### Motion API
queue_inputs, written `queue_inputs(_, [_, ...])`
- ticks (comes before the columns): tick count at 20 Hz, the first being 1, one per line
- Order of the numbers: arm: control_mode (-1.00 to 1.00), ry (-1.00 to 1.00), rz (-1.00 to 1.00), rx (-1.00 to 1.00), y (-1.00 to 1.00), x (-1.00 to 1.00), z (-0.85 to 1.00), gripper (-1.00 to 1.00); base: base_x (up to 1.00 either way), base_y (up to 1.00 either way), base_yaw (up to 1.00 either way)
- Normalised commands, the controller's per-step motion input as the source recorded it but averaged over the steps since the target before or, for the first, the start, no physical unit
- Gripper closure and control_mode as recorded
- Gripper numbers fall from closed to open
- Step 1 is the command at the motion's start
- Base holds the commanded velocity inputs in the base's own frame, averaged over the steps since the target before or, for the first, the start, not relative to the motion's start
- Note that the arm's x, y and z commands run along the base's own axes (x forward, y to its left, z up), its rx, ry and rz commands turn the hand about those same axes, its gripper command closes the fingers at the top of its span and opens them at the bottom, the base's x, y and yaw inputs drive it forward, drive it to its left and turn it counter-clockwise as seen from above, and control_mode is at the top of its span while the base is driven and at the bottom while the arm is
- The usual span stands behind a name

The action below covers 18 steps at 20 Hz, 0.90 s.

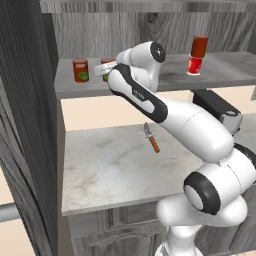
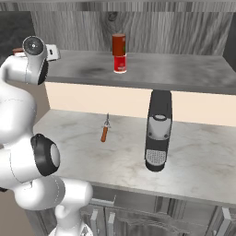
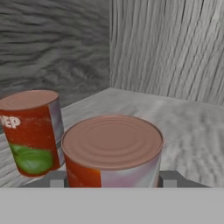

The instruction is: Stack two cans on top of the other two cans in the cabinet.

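**Gripper on the nearer shelf can, its twin just beside**

In the hand view I have my two-finger gripper at the bottom centre, a dark fingertip showing on each side of a small upright red tin with a pale label patch. It looks bracketed, but I cannot tell whether the pads are pressing it. Just to its left in that view, apart from it, stands a second upright red tin with a green label patch. In the left base view both sit at the upper left on the grey shelf board of the wood-grain cabinet. At the upper right is a stack: a plain darker red tin on a red tin with a white lower band. I count four cans: two single, two stacked. Below lie one orange-handled knife and one dark coffee machine on the marble counter.
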Motion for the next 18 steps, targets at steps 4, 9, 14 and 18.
queue_inputs(4, [-1.00,-0.01,0.05,0.00,0.00,0.00,0.00,1.00,0.00,0.00,0.00])
queue_inputs(9, [-1.00,-0.13,0.07,0.07,0.00,0.00,0.00,1.00,0.00,0.00,0.00])
queue_inputs(14, [-1.00,-0.12,0.07,0.10,0.00,0.00,0.04,1.00,0.00,0.00,0.00])
queue_inputs(18, [-1.00,-0.01,0.05,0.09,0.00,-0.02,0.21,1.00,0.00,0.00,0.00])
